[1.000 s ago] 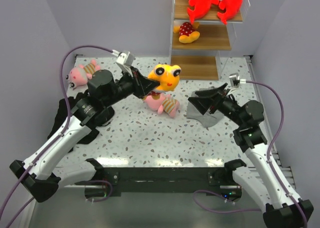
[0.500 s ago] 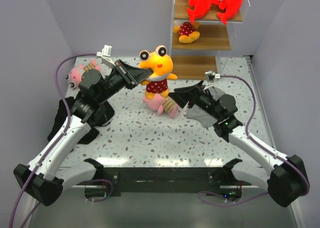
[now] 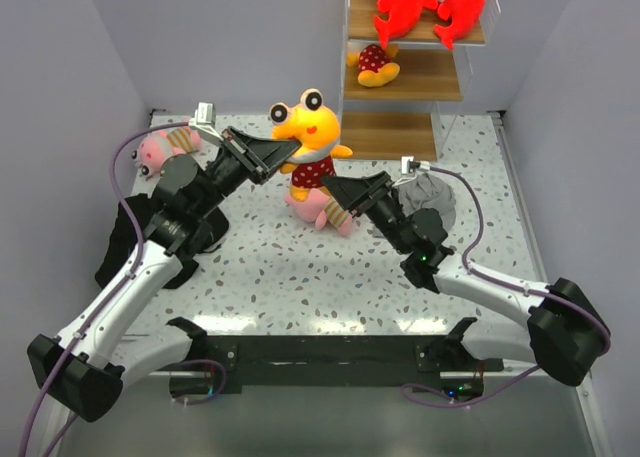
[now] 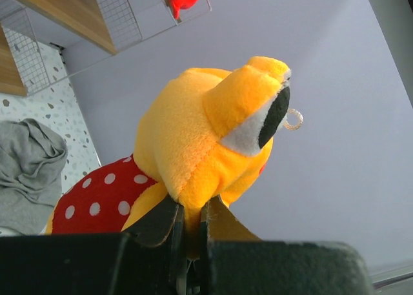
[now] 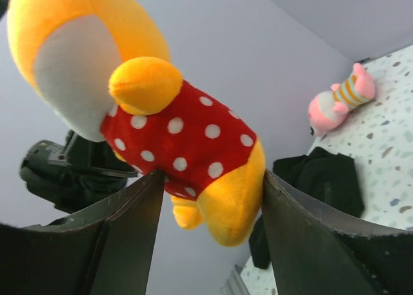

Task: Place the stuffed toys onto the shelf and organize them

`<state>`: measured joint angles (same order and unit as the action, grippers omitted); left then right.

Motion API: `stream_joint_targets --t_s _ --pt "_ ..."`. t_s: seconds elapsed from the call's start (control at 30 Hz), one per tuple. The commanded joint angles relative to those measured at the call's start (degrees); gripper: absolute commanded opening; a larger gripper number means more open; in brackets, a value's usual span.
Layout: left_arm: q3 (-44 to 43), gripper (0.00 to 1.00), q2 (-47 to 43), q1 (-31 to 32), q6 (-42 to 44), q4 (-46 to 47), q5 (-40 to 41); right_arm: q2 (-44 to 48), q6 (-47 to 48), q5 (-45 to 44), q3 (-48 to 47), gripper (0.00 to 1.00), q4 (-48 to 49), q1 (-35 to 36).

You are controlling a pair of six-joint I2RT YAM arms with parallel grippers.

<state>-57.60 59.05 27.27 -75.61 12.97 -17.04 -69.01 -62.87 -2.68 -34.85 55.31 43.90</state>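
My left gripper (image 3: 283, 157) is shut on a yellow-orange stuffed toy (image 3: 306, 137) with a red dotted top and holds it in the air above the table; the left wrist view shows the jaws (image 4: 188, 212) pinching a fold of this toy (image 4: 200, 140). My right gripper (image 3: 331, 184) is open, its fingers on either side of the toy's lower body (image 5: 193, 140); I cannot tell if they touch it. The shelf (image 3: 440, 77) holds two red-and-white toys (image 3: 430, 2) on the top board and a yellow-orange toy (image 3: 375, 64) on the middle board. One pink toy (image 3: 328, 211) lies below the held toy, another (image 3: 160, 149) at far left.
A grey cloth (image 3: 432, 192) lies on the table behind my right arm, also seen in the left wrist view (image 4: 26, 172). A black cloth (image 3: 125, 247) lies at the left edge. The shelf's bottom board (image 3: 390, 135) is bare. Walls close in on both sides.
My left gripper has lifted the yellow-orange toy up and slightly left. My right arm has swung left and brought its open jaws around the toy's lower body.
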Motion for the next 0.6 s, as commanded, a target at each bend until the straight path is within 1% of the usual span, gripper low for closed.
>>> stream_joint_targets --t_s 0.0,0.07,0.1,0.13,0.2,0.23,0.27,0.33,0.37,0.4,0.43,0.47,0.53,0.57 --pt "1.3 0.0 -2.4 -0.4 -2.0 5.6 2.1 0.8 -2.2 -7.8 0.0 0.62 6.9 2.8" --pt "2.0 0.0 -2.8 -0.4 -1.9 6.0 2.3 0.9 -2.3 -8.7 0.7 0.59 8.1 3.8" --pt "2.1 0.0 -2.9 -0.4 -1.9 6.1 2.3 0.9 -2.2 -9.1 0.8 0.55 8.4 4.0" --pt "2.6 0.0 -3.0 -0.4 -1.7 6.1 2.3 1.0 -1.9 -9.3 1.0 0.4 8.8 4.1" --pt "3.2 0.0 -3.2 -0.4 -1.3 6.5 2.0 1.5 -1.6 -10.1 1.7 0.2 9.2 4.2" --pt "3.7 0.0 -3.4 -0.4 -0.4 6.5 2.0 1.8 -1.6 -11.6 2.2 0.02 9.7 4.2" --pt "3.8 0.03 -3.7 -0.4 0.2 6.0 2.0 2.2 -1.5 -12.5 3.4 0.0 10.1 4.2" --pt "3.6 0.14 -4.2 -0.5 3.2 4.9 2.5 4.1 -0.3 -15.4 4.5 0.0 10.3 4.1" --pt "3.6 0.3 -4.6 -0.5 4.3 3.7 2.8 4.9 0.5 -16.2 5.1 0.0 9.6 4.2" --pt "3.5 0.38 -4.8 -0.5 5.5 2.9 3.1 6.0 1.3 -17.5 5.1 0.0 8.1 4.2" --pt "3.1 0.44 -5.1 -0.5 7.7 2.2 4.0 8.8 3.1 -18.3 5.1 0.0 4.4 4.2" --pt "2.9 0.55 -5.4 -0.5 8.8 0.7 4.5 10.0 4.1 -20.2 4.9 0.0 2.6 4.1" --pt "2.1 0.65 -5.7 -0.5 12.1 -1.2 6.0 13.4 6.7 -21.8 4.5 0.0 -1.8 4.1" --pt "1.6 0.74 -5.6 -0.5 13.4 -3.2 6.7 14.6 7.1 -23.5 4.1 0.0 -3.3 4.2"
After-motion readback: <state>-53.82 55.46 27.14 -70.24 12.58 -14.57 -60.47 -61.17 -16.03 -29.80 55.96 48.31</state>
